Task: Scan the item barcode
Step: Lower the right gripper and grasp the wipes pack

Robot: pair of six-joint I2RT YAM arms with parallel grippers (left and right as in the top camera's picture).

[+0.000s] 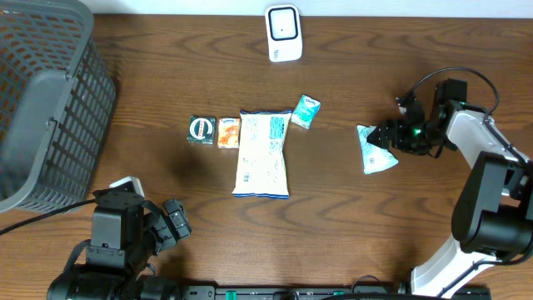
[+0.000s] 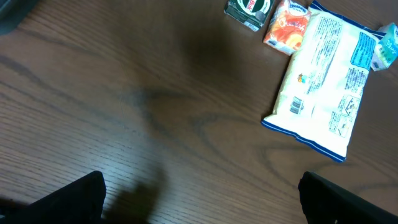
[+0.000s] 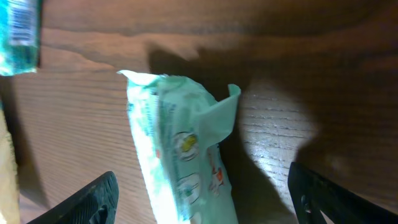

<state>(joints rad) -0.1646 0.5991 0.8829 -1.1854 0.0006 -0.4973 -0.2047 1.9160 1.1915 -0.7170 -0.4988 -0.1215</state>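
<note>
Right wrist view shows it best: the right claw (image 3: 208,202) is open wide, with one finger on each side of a soft green packet (image 3: 180,155). I think this is the thing to be scanned. The packet lies flat on the brown table (image 1: 350,217), over on the right side. Its long way runs straight up the middle of the gap, so the fingers sit across its thin way. That looks like a good way to pinch it. I don't see the fingers squeezing it yet, and one top corner of the packet is folded up.

From above, the right arm is right at the packet. The left claw (image 2: 205,202) is open too and holds nothing. It is well apart from the packet, down at the near left, with the big white bag (image 1: 262,154) lying between them. So the right arm is the one for this job. The white scanner (image 1: 283,33) stands at the far edge, up and left of the packet, so I guess the packet must be lifted and carried that way
</note>
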